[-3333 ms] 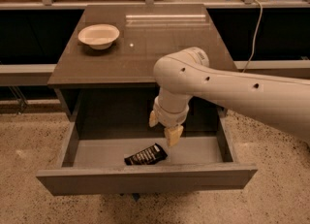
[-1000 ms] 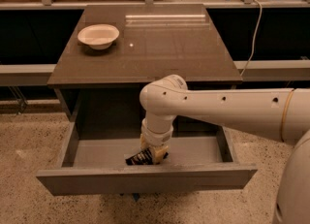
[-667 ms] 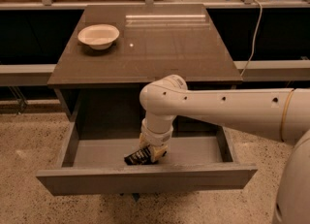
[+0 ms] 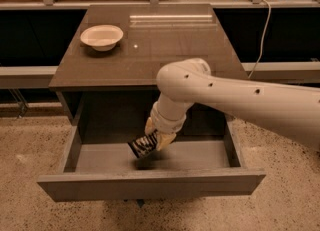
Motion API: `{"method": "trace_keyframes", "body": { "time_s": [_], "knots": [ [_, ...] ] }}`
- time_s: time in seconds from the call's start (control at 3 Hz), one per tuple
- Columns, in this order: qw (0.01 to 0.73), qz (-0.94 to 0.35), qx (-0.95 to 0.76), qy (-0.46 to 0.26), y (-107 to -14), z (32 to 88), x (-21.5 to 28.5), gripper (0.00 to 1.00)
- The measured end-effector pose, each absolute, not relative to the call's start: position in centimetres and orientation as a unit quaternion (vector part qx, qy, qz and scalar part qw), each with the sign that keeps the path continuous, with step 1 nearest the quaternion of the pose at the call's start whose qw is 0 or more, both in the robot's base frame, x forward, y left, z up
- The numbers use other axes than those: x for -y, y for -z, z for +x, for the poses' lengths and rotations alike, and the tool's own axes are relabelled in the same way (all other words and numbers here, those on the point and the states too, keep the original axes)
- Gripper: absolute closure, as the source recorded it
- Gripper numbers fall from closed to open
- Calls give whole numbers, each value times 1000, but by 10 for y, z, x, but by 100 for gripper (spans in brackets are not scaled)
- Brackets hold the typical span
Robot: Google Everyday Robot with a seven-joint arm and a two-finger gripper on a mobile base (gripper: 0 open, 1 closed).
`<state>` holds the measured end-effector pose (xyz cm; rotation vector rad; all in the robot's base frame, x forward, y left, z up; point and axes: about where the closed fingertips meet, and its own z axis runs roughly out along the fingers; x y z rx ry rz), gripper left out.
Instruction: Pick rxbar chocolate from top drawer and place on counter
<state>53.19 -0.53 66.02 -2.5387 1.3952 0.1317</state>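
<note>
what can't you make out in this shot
Camera view:
- Lettering on the rxbar chocolate: too small, and its right end is covered by the pincer holding it above the top drawer floor.
- Drawer's back wall: in shadow under the counter.
- Where the arm is mounted: cut off by the right edge.

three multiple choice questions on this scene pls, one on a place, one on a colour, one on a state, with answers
1. Where is the white bowl?
A. on the floor
B. on the counter
C. on a shelf

2. What colour is the wrapper of the rxbar chocolate?
A. black with white marks
B. red
C. green

3. What state is the top drawer in?
A. shut
B. pulled open
C. taken out

Answers:
1 B, the bowl sits near the counter's far corner.
2 A, the bar is dark in the gripper, which holds it just above the drawer floor.
3 B, the grey floor shows.
</note>
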Motion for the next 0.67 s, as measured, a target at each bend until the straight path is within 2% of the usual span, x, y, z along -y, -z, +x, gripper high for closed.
{"method": "trace_keyframes", "body": {
  "time_s": [0.67],
  "knots": [
    [208, -867, -442, -97, -786, 546, 24, 100]
  ]
}}
